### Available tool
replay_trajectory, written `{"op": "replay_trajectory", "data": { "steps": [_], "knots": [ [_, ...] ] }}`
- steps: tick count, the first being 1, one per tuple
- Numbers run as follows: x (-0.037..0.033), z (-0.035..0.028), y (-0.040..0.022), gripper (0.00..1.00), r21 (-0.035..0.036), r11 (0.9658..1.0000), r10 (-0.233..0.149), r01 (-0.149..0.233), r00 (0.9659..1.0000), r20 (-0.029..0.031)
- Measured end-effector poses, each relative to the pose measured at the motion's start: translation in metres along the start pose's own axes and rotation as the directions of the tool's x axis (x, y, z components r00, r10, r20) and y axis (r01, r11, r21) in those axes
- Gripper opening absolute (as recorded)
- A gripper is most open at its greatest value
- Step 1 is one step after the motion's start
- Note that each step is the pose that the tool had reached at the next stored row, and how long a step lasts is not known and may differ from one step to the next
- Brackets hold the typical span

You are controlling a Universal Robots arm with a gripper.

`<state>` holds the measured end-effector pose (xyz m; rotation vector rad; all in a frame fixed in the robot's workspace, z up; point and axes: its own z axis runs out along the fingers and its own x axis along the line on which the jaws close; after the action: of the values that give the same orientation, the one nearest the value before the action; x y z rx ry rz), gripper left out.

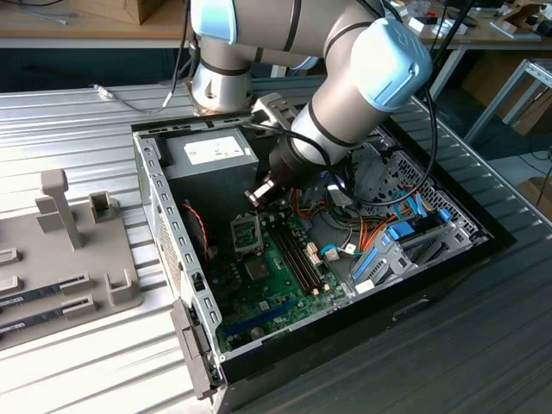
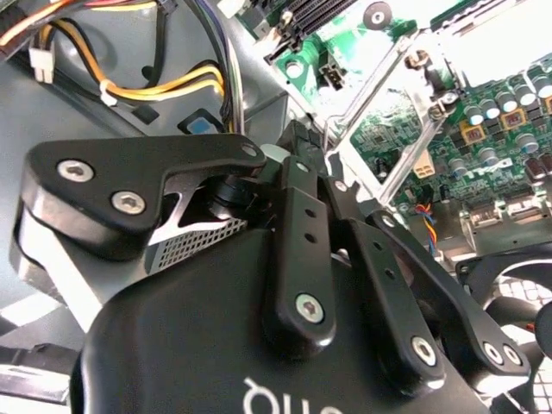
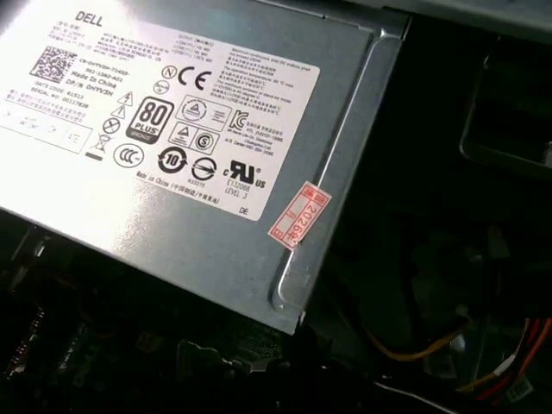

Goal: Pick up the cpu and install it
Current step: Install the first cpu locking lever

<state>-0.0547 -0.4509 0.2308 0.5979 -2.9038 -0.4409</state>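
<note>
Green board (image 1: 276, 293) lying flat in the bottom of the open computer case (image 1: 164, 216). Cannot tell where the cpu sits. Square socket (image 1: 246, 231) near the board's far end, with a shiny metal frame (image 2: 405, 78) standing tilted up in the second wrist view. Just above the socket, the gripper (image 1: 257, 194), not touching the board in the exterior view. The gripper (image 2: 297, 142) is shut. Cannot tell if it is holding something.

Little room around the socket. Grey power box (image 1: 211, 155) just behind it, with a sharp metal edge and a white label (image 3: 172, 103) in the first wrist view. Long black memory slots (image 1: 297, 254) close beside the socket, toward the exterior view's right. Small black square chip (image 1: 257, 269) on the board, nearer the camera than the socket. Red wires (image 1: 197, 228) along the case wall on the exterior view's left. Orange and blue cables (image 1: 379, 233) bunched under the big arm (image 1: 362, 78).

More open room outside the case: ribbed metal table (image 1: 86, 112) all around, and a grey holder tray (image 1: 78, 259) well apart on the exterior view's left.
</note>
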Motion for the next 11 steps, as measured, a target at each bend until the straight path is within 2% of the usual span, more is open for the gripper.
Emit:
{"op": "replay_trajectory", "data": {
  "steps": [2, 3, 8, 11],
  "knots": [
    [0.0006, -0.0022, -0.0002, 0.11, -0.019, 0.9998, -0.006, 0.006, 1.0, 0.007],
    [0.0008, -0.0038, 0.0002, 0.11, -0.0252, 0.9996, -0.008, 0.009, 0.9999, 0.0093],
    [0.0022, -0.0063, -0.0021, 0.11, -0.0509, 0.9986, -0.015, 0.016, 0.9997, 0.0195],
    [0.0035, -0.0081, -0.0042, 0.11, -0.0637, 0.9978, -0.018, 0.02, 0.9995, 0.0246]
  ]
}}
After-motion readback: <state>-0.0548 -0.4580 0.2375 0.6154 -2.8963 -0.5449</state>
